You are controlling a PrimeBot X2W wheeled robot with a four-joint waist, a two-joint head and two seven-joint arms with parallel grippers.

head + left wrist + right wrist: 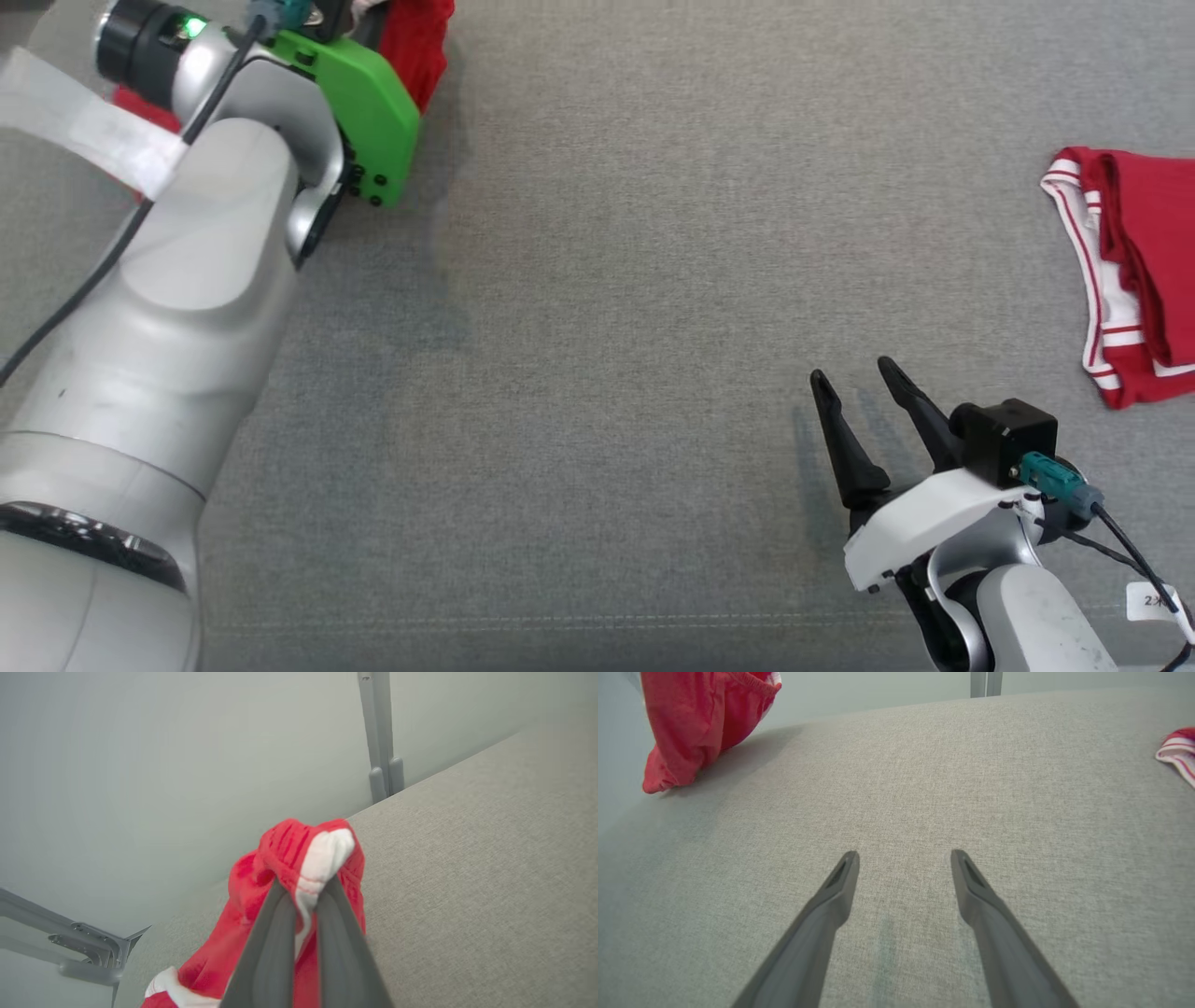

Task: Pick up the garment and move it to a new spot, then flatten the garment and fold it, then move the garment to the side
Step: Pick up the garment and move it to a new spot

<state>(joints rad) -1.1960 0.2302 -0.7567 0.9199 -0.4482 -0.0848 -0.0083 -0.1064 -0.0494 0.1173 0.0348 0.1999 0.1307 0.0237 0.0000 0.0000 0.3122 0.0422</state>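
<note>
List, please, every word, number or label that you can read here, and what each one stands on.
"2" plus a blurred character, perhaps "米": small white tag on the thin black cable, head view's lower right.
Nothing else reads; the white tape strip at upper left looks blank.

Left arm (187,308) is gleaming in smooth silver-grey. A black ring (131,42) with a green light (193,26) is glowing at its wrist, and a bright green plate (369,117) is carrying small black screws. A black cable (222,82) is trailing under white tape (89,121). Right gripper (852,369) is showing long dark tapered fingers, a white housing (920,527), a black camera block (1008,439) and a teal connector (1046,471).
</note>
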